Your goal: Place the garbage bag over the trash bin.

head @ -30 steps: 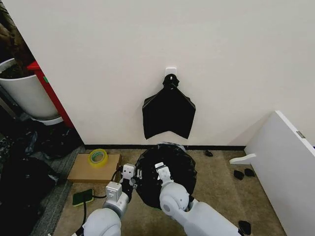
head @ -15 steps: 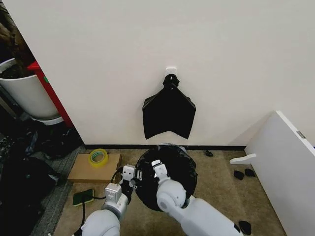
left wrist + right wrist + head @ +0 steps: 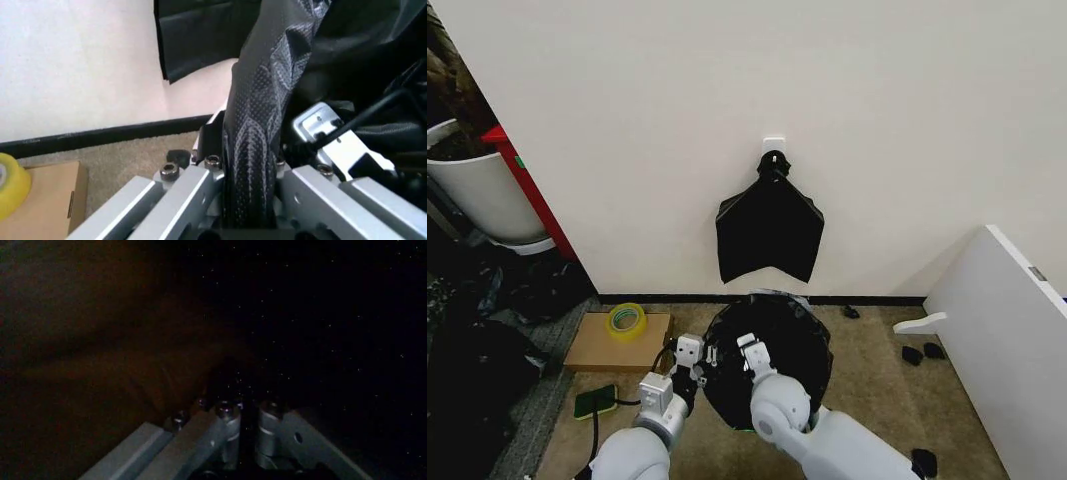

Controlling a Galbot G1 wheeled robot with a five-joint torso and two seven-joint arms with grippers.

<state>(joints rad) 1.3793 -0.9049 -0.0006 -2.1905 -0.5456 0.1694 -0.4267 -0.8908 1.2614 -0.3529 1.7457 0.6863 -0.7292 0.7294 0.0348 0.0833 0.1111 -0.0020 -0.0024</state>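
While the left gripper (image 3: 250, 165) clenches a fold of the bag (image 3: 777, 340) at lower centre and the right gripper (image 3: 243, 410) looks clamped inside it, the thin, slippery film seems best gripped at its edge.

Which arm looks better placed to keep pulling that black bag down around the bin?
Probably the left. Its gripper sits at the bag's outer edge, fingers pinching a fold. The right gripper is over the bag's middle, in the dark.

Trash bin wholly hidden under the garbage bag (image 3: 772, 345); right gripper (image 3: 243, 415) fingers visible against the darkness.
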